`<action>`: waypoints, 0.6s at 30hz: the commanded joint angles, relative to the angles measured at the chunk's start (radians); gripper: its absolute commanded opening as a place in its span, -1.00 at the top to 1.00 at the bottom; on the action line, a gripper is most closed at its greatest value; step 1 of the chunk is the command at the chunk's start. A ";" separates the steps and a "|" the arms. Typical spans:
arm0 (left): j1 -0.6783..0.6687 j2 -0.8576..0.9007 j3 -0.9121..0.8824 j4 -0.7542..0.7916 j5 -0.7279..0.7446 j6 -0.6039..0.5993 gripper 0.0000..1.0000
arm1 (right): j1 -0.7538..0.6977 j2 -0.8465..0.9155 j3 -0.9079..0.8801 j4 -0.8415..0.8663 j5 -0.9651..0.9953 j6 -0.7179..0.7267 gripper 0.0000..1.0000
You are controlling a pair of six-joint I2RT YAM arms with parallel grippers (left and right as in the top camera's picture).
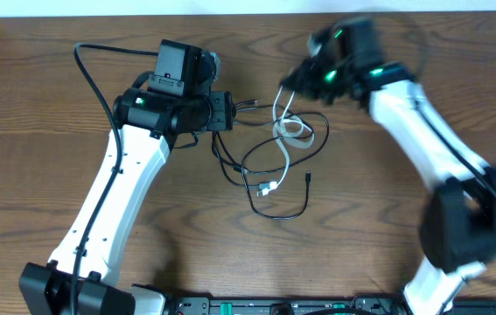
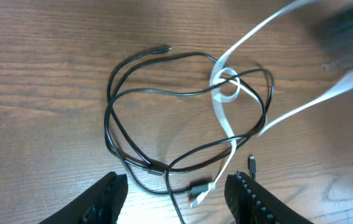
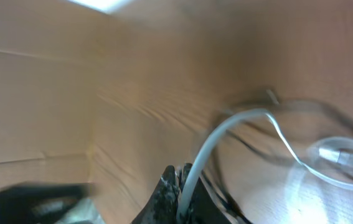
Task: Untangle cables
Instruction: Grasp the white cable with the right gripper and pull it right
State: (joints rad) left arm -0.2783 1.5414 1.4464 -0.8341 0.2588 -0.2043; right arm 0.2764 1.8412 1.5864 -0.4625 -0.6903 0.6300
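Note:
A thin white cable (image 1: 281, 144) and thin black cables (image 1: 261, 188) lie tangled in loops in the middle of the table. My right gripper (image 1: 289, 80) is shut on the white cable (image 3: 226, 134) and holds its upper stretch lifted off the table, blurred. In the left wrist view the white cable (image 2: 225, 115) threads through the black loops (image 2: 139, 162), its plug end between my fingers. My left gripper (image 2: 176, 196) is open and empty, just left of the tangle, over the nearest black loop.
Thick black arm wires (image 1: 90, 66) run along the left arm. The wooden table (image 1: 46, 157) reaches a pale wall at the far edge. A black rail (image 1: 274, 306) lies along the front edge.

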 commanded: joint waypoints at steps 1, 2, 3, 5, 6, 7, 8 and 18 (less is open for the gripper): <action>0.005 0.007 0.012 -0.003 -0.010 0.017 -0.11 | -0.012 -0.156 0.080 -0.003 -0.004 -0.034 0.97; 0.005 0.007 0.012 -0.003 -0.010 0.017 -0.11 | -0.014 -0.190 0.095 -0.003 -0.003 -0.032 0.97; 0.005 0.007 0.013 -0.003 -0.010 0.017 -0.11 | -0.015 -0.236 0.113 -0.003 0.019 -0.023 0.97; 0.005 0.007 0.013 -0.003 -0.010 0.017 -0.11 | -0.015 -0.287 0.124 -0.003 0.058 -0.010 0.97; 0.005 0.007 0.012 -0.003 -0.010 0.017 -0.11 | -0.015 -0.316 0.128 -0.002 0.086 0.000 0.97; 0.005 0.007 0.012 -0.003 -0.010 0.017 -0.11 | -0.015 -0.341 0.130 -0.002 0.118 0.006 0.97; 0.005 0.007 0.012 -0.003 -0.010 0.017 -0.11 | -0.015 -0.364 0.133 -0.002 0.150 0.009 0.97; 0.005 0.007 0.012 -0.003 -0.010 0.017 -0.11 | -0.015 -0.431 0.133 -0.026 0.290 0.039 0.97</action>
State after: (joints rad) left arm -0.2775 1.5414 1.4464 -0.8341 0.2592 -0.2043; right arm 0.2611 1.4055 1.7119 -0.4881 -0.4599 0.6441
